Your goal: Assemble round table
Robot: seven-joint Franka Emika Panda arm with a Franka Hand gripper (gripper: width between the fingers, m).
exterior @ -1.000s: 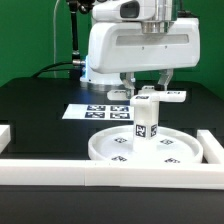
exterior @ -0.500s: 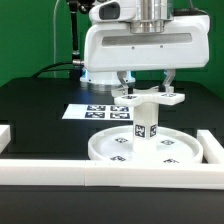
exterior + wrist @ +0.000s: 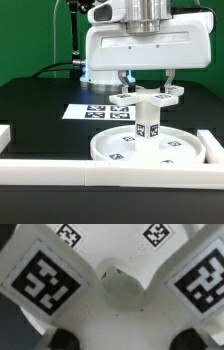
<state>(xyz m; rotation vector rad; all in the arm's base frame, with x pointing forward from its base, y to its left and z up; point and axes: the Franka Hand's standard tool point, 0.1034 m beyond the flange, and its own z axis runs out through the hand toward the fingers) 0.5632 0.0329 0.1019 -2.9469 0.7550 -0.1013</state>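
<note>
The large rimmed disc (image 3: 170,152) lies flat on the black table, tags up. The short tagged leg (image 3: 147,127) stands upright at its centre. The cross-shaped foot (image 3: 152,99) sits level on top of the leg. My gripper (image 3: 148,88) comes straight down from above and is shut on the foot. In the wrist view the foot (image 3: 110,308) fills the picture, with tagged arms spreading out and the leg showing between them in the middle. My gripper (image 3: 130,341) clamps it, and the dark fingertips (image 3: 62,339) show at either side. The leg is partly hidden beneath the foot there.
The marker board (image 3: 92,112) lies flat behind the disc, toward the exterior view's left. Long white border walls run along the front (image 3: 100,170), the left (image 3: 5,134) and the right (image 3: 213,146). A black cable hangs at the back.
The foot has turned about the leg's axis in my grip; its arms point in new directions. The disc and leg have turned a little and shifted slightly to the exterior view's right.
</note>
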